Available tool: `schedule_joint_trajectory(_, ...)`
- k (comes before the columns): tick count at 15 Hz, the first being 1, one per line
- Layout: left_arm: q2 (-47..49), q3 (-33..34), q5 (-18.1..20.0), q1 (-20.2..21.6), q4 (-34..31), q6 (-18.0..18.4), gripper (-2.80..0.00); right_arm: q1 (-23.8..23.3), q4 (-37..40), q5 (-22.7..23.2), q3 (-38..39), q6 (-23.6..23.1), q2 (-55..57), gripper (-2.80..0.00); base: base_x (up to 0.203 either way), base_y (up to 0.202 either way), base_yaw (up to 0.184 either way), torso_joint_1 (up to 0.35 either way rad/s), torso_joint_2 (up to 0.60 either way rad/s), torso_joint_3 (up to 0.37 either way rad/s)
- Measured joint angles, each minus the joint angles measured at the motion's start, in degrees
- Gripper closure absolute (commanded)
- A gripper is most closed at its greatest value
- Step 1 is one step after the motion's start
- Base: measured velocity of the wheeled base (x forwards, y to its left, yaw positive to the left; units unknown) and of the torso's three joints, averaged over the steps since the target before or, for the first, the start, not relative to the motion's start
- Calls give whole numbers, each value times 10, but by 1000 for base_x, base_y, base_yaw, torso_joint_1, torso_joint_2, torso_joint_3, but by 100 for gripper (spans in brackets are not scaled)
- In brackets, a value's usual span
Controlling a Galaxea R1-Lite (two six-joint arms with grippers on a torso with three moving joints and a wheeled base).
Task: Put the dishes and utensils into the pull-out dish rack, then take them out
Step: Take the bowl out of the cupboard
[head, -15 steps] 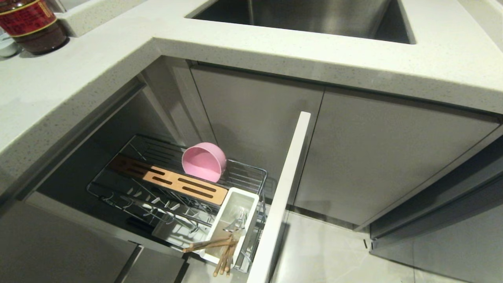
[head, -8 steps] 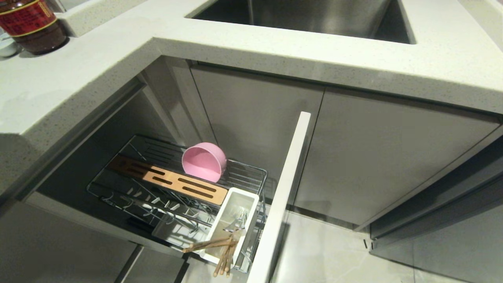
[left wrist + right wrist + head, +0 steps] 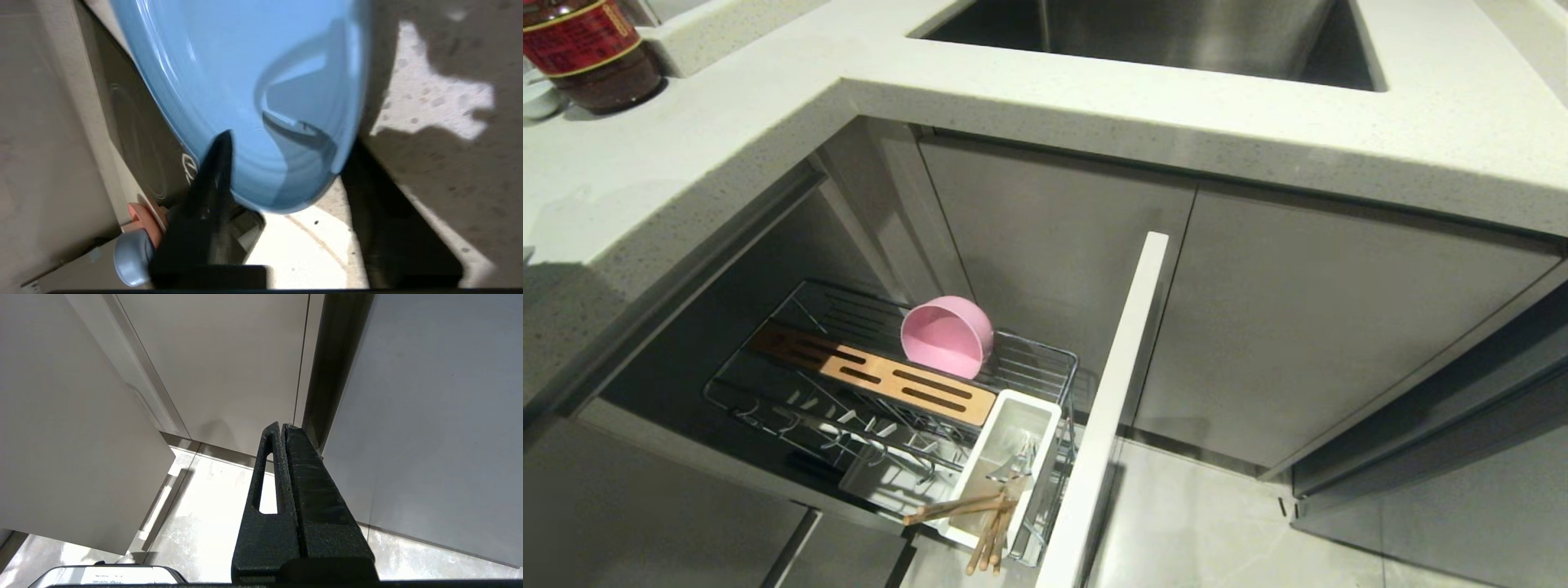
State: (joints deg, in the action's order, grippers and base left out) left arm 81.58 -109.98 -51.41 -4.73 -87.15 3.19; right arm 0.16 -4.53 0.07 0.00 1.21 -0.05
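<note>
No readable writing; left tool (image 3: 282, 163) straddles the light-blue plate (image 3: 245, 81), grip unclear; right tool (image 3: 282, 428) clenched.

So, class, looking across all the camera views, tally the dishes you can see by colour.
Pink: 1, the deep matte pink bowl, in the chrome wire pull-out rack
Light blue: 2, the flat round light-blue plate and a cup, in the left wrist view only
Coral: 1, the dish beside that cup
Total: at least 4

Plate (image 3: 229, 61) blurred, cut off by frame edge
</note>
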Motion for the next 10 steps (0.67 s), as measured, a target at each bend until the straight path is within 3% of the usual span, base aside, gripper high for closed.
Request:
schedule_joint_trajectory(3, -12, -2, 8, -2, 1, -3, -280, 0, 0, 0, 0, 0, 0, 0, 0, 0, 0, 0, 0, 0)
schedule_joint_trajectory(6, -42, -1, 35, -26, 56, -3, -280, 0, 0, 0, 0, 0, 0, 0, 0, 0, 0, 0, 0, 0)
schedule_joint_trajectory(10, -109, 0, 154, -56, 153, -14, -280, 0, 0, 0, 0, 0, 0, 0, 0, 0, 0, 0, 0, 0)
